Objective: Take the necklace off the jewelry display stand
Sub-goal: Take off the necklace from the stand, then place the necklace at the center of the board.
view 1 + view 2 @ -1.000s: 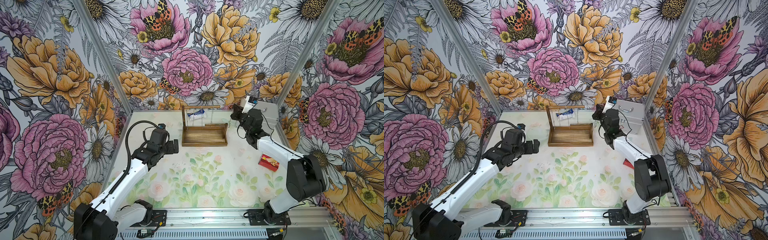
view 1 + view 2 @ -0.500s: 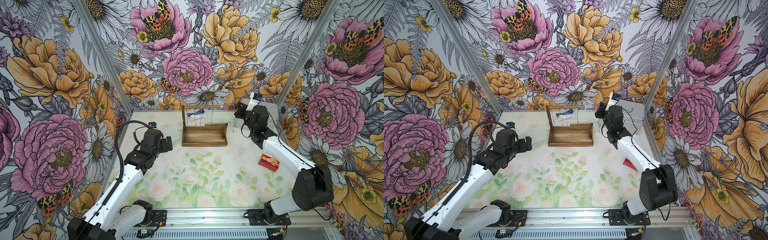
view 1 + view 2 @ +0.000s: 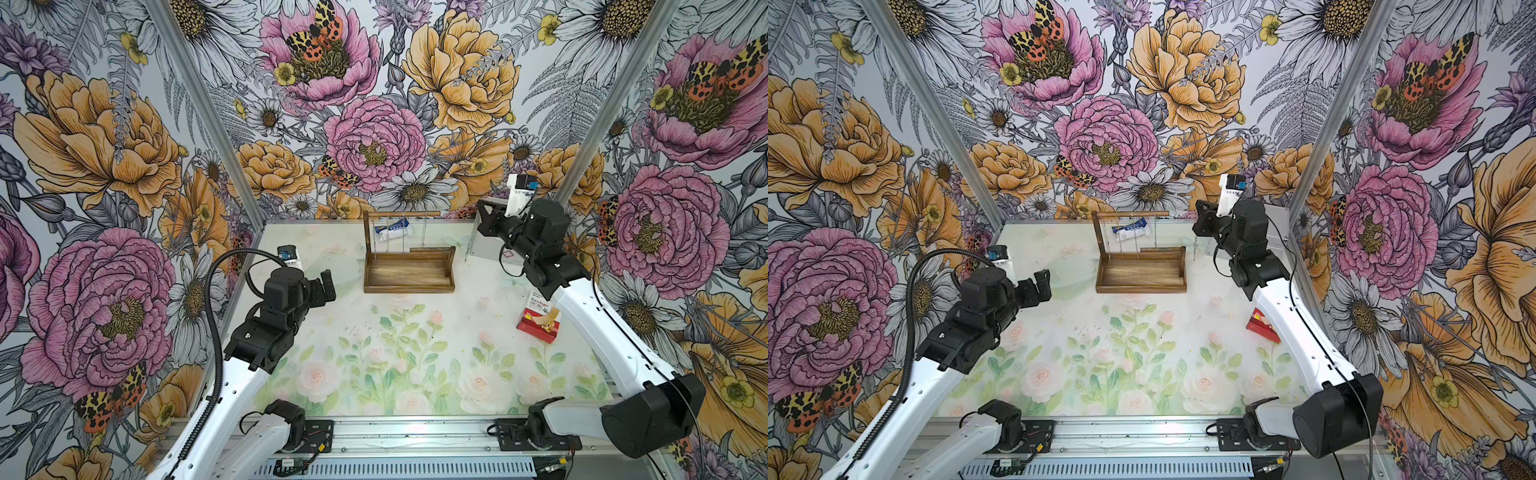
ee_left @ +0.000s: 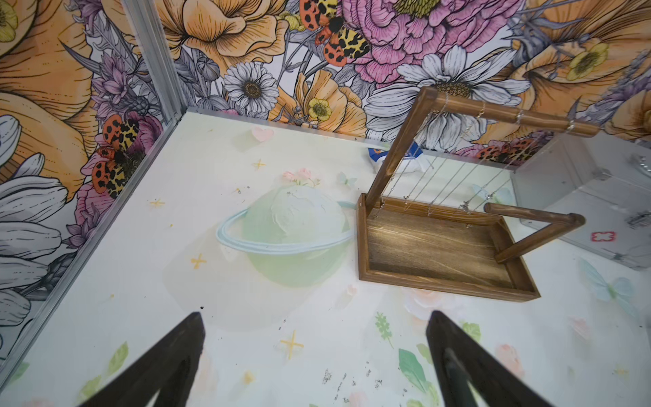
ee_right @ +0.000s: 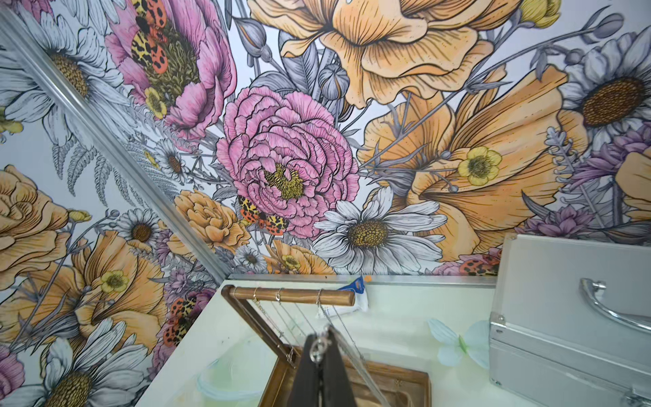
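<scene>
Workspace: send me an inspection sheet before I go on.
Surface: floral table mat, a few dark specks.
Job's things: jewelry display stand upright, chains hanging from its rod; one necklace pinched by the right gripper, apparently clear of the rod.
Clutter: blue-white tube behind the stand; red box; silver case.
Grippers: left gripper open, empty; right gripper shut on the necklace.
Cables: black conduit loops over the left arm, clear of the stand.
Surroundings: flowered walls, metal frame.
</scene>
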Tool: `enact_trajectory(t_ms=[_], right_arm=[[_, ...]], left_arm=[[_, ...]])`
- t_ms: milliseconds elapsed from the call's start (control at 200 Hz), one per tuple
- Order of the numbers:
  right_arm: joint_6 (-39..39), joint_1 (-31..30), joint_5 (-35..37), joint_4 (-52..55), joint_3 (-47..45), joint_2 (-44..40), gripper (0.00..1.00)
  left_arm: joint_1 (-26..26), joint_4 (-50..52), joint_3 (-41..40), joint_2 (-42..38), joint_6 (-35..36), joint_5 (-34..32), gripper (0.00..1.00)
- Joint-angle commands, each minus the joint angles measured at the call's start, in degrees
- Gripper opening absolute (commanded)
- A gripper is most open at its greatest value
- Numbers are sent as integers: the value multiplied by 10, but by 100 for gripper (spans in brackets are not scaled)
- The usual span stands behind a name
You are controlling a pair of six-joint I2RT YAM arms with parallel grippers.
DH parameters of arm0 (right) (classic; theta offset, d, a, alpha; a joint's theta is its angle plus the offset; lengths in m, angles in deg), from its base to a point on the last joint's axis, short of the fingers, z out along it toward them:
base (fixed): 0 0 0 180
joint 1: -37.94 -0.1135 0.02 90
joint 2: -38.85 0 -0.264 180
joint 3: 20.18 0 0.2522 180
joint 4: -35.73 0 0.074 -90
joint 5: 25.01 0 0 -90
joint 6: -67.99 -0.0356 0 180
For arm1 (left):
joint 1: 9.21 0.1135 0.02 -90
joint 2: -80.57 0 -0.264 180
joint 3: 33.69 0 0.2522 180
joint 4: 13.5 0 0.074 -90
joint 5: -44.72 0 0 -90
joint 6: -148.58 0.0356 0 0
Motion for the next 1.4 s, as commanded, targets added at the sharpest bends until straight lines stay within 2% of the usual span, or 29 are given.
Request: enact_trajectory(t_ms=[0,210,395,500,791,1001,1206,1396], right_arm=[[16,-4,-75,74,35,-14,0],[15,-14,-144,117,59,-22,0],[23,-29,-190,154,74,-23,0],[21,-38,-201,159,71,-24,0],[12,-56,-222,165,63,-27,0],[3,-65,-230,166,59,-35,0],[-5,-69,-238,166,61,-36,0],[-9,-72,-241,169,61,-37,0]], left_arm=[[-27,-43,0,-15,45,90,99],[-115,-52,33,6,94,193,99],[-245,-52,82,62,110,163,99],[-283,-72,102,104,99,156,99],[-267,-171,124,212,83,233,99],[-206,-292,101,260,43,377,99],[-189,-295,137,320,37,440,97],[-180,-297,160,363,42,451,96]])
